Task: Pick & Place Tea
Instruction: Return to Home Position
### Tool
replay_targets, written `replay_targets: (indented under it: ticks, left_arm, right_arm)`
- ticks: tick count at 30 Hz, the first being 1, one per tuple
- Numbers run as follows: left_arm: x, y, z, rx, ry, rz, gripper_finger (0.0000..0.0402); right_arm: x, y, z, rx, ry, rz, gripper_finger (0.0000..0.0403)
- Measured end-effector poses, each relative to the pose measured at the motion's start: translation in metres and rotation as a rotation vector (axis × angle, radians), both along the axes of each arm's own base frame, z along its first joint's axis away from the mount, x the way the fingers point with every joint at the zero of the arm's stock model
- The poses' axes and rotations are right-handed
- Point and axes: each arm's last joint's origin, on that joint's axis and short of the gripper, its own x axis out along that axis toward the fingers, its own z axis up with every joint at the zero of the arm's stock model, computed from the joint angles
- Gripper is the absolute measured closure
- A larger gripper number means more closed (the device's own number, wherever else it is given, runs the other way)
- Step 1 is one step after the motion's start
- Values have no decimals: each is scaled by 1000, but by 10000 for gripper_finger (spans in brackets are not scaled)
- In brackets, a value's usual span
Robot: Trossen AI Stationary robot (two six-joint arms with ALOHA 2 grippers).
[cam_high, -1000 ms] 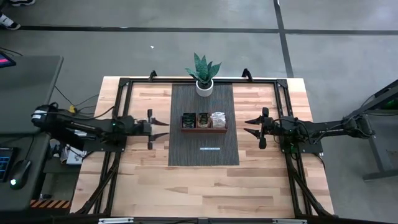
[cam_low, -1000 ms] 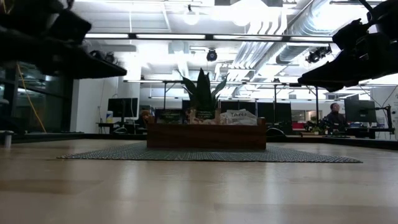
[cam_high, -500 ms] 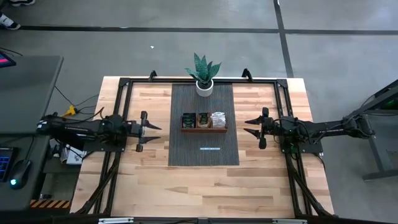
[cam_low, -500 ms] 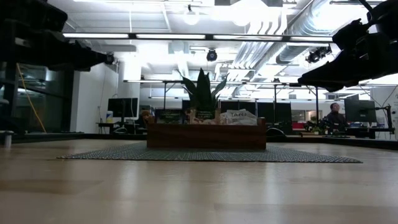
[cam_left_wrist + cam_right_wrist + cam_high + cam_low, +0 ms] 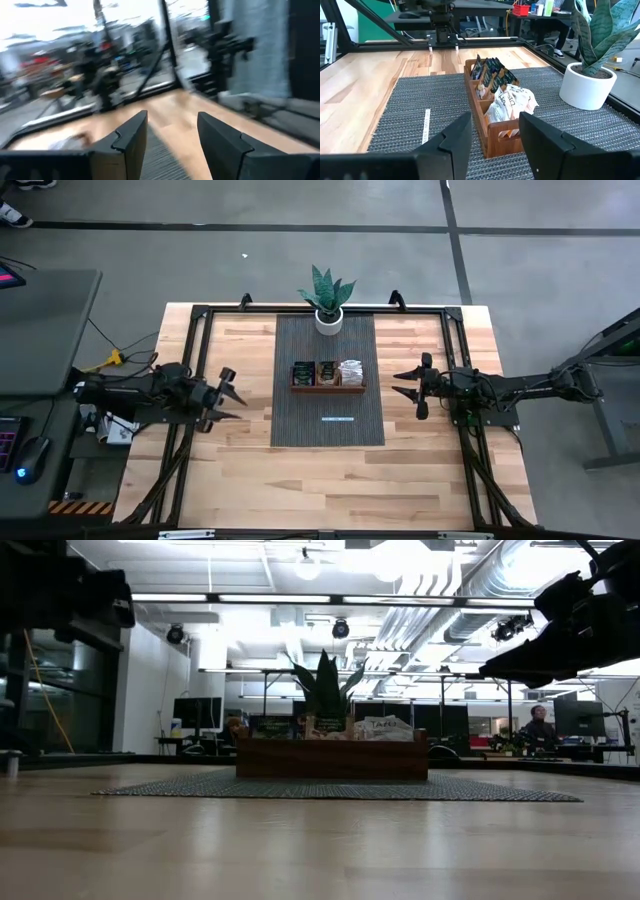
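At the surface's left side, I find my left claw [image 5: 232, 393] spread wide and empty, clear of the mat [image 5: 300, 430]. My right claw [image 5: 396, 383] hangs likewise wide just beside the mat's right edge. Between them, the tea [image 5: 326, 369] fills the wooden tray [image 5: 328, 389]. The plant [image 5: 327, 298] stands beyond.

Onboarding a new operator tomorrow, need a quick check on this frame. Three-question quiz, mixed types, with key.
1. True or false: the left gripper and the right gripper are both open and empty.
2. Where is the plant? A) on the mat, beyond the wooden tray; B) inside the tray; C) on bare wood off the mat.
3. Fill in: the pale tea packets sit in the tray's end compartment nearest the ___ arm.
Key: 1 true; 2 A; 3 right.
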Motion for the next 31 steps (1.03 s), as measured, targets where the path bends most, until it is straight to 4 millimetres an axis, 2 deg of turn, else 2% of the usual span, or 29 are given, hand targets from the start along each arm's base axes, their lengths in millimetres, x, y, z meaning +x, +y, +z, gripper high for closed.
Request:
replay_targets:
  ticks: [5,31]
  left_arm:
    - [-1,-2,3,-8,-25,-84,231]
    - [0,-2,-2,-8,22,-68,231]
  right_arm:
    - [0,0,0,0,-1,0,246]
    - [0,0,0,0,-2,0,240]
